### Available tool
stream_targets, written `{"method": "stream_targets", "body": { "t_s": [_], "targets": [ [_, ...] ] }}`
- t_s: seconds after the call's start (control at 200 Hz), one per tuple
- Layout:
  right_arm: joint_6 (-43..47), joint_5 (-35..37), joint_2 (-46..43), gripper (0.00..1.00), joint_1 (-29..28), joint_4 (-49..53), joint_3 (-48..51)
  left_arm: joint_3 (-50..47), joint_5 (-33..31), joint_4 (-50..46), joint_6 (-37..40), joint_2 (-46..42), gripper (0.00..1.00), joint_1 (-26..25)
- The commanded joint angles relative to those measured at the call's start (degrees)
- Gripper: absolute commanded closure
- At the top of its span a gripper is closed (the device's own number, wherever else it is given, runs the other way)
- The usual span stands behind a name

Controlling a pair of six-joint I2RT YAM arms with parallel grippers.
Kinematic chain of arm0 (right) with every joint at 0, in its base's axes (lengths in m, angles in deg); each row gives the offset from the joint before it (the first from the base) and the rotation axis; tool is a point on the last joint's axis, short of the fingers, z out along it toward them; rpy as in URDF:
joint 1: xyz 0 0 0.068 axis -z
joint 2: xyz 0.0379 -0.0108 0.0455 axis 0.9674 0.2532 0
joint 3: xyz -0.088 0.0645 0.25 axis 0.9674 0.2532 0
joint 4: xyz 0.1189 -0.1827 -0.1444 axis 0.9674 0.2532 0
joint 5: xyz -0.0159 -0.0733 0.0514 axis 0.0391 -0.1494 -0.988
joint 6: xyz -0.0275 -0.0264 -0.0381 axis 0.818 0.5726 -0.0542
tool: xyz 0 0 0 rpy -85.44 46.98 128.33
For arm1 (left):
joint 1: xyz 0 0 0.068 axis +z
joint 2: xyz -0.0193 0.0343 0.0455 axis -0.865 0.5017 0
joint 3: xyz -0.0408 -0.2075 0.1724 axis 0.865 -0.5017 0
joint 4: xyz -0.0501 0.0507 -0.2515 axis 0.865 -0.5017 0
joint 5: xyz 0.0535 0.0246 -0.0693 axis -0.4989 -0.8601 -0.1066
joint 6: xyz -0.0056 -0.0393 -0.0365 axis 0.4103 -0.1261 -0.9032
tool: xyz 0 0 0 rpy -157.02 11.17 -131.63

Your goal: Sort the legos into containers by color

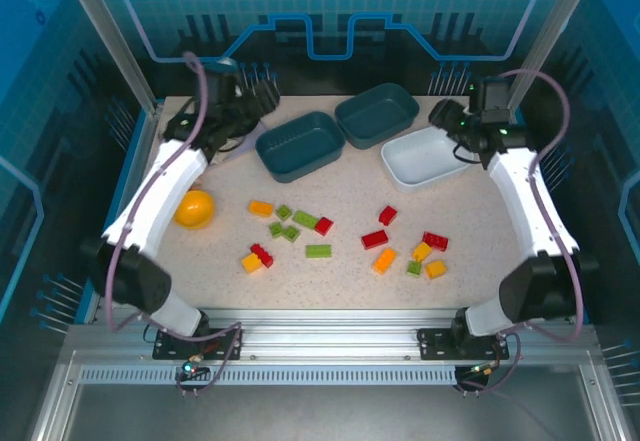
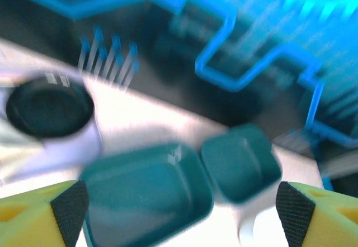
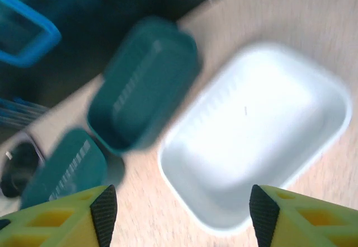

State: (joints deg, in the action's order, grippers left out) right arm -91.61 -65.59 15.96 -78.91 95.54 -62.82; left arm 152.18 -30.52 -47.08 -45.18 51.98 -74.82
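From above, the three trays sit in a row across the far half of the table (image 1: 340, 286). The near teal tray (image 1: 300, 146) is on the left and the far teal tray (image 1: 377, 114) is close against its right corner. The white tray (image 1: 425, 158) is just beside that one, on the right. The legos (image 1: 318, 251) lie loose on the table nearer the arm bases, red, orange-yellow and green mixed, well apart from the trays. A yellow-orange bowl (image 1: 195, 208) rests to their left. The left tool (image 1: 262, 91) hangs at the far left corner, and the right tool (image 1: 447, 116) is at the white tray's far right end.

The left wrist view is blurred. The left tool (image 2: 180, 205) is open, its pads at the two edges of the picture with nothing between them. Beyond it lie both teal trays, and a black pan (image 2: 49, 107) sits to the left.

The right wrist view is also blurred. The right tool (image 3: 183, 213) is open and holds nothing. It hangs over the near rim of the white tray (image 3: 168, 163), with the teal trays further left.
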Motion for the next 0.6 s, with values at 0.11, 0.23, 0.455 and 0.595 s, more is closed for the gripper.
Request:
{"method": "stream_targets", "body": {
  "t_s": [0.11,0.23,0.455,0.595],
  "targets": [
    [-3.7,-9.1,14.0,0.33,-3.9,10.3,-7.8,3.4,11.6,-14.7,-3.0,9.1,0.28,-2.1],
    [-4.7,-8.6,23.0,0.25,-4.7,12.0,-16.0,4.8,11.6,-15.3,-1.9,12.3,0.31,-2.6],
    [-10.1,-8.2,36.8,0.15,-5.4,12.1,-30.0,5.9,11.7,-15.4,-1.1,14.5,0.31,-2.8],
    [-13.3,-7.1,45.0,0.13,-5.5,15.8,-40.5,4.8,12.8,-13.1,-0.3,12.7,0.29,-2.8]
  ]
}}
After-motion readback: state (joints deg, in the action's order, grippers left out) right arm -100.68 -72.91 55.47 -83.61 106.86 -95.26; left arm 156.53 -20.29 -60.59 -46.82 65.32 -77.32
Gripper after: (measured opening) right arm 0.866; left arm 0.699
